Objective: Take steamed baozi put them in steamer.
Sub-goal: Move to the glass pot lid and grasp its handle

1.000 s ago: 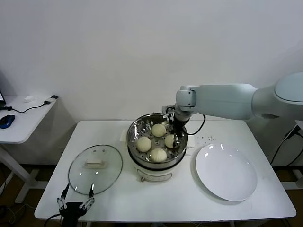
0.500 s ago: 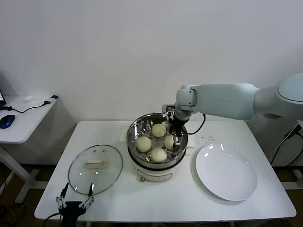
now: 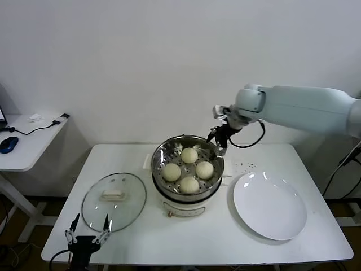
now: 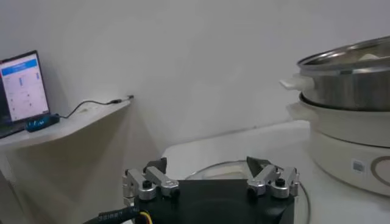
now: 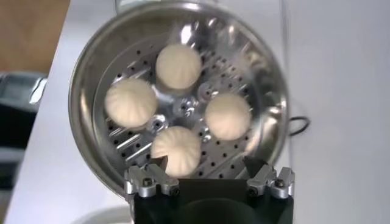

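Glass lid [image 3: 114, 201] left on table [image 3: 197, 237]; white plate [image 3: 269, 205] right.

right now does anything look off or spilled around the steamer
Small dark specks are scattered on the table just right of the steamer. All four baozi sit apart on the perforated tray of the steamer, the plate is bare, and the glass lid lies flat beside it.

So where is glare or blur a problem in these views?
Head view: ceiling light glints on the plate and glass lid. Right wrist view: the steamer rim is smeared and shiny, the baozi soft. Left wrist view: dim, the laptop screen bright.
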### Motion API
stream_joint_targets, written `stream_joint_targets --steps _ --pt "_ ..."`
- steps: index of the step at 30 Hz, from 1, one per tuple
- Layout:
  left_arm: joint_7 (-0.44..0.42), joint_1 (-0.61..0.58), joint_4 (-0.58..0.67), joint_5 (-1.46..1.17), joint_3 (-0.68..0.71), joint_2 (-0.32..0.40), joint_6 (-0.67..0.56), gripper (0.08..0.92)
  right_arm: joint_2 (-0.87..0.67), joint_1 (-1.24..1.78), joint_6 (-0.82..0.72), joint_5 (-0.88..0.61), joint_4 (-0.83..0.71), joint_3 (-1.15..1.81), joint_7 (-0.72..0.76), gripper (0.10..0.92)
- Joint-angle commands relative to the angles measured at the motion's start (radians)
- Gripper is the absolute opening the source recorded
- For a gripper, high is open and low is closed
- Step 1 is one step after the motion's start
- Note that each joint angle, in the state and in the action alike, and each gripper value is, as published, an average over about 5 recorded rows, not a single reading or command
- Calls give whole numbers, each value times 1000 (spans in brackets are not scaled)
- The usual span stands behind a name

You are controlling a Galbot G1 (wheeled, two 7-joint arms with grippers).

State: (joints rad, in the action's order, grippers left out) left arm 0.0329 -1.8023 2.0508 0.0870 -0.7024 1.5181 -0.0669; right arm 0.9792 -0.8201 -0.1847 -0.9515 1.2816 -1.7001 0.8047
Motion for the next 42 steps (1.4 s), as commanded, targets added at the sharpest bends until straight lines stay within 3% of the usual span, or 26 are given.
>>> stream_joint_targets --steps 1,6,12,17,24,34,42 --pt "-1 20 2 30 -5 2 2 823 -386 165 317 -64 167 197 -276 823" --pt "-1 26 3 64 -12 10 10 823 -536 494 377 -2 247 505 -427 823" --pt "-1 24 10 117 -26 25 15 823 -587 1006 387 67 293 1048 -505 823" --pt "-6 8 35 154 -39 35 7 823 -554 1435 374 123 328 1509 -534 823" --pt "-27 28 74 326 -57 43 19 823 -370 1859 300 225 374 2014 -537 823" --pt "-20 104 -4 1169 -150 25 -116 823 -119 2104 285 332 400 2284 -529 823" --pt "101 189 -167 1456 -84 -3 -127 823 -19 2156 308 385 366 2331 -536 823"
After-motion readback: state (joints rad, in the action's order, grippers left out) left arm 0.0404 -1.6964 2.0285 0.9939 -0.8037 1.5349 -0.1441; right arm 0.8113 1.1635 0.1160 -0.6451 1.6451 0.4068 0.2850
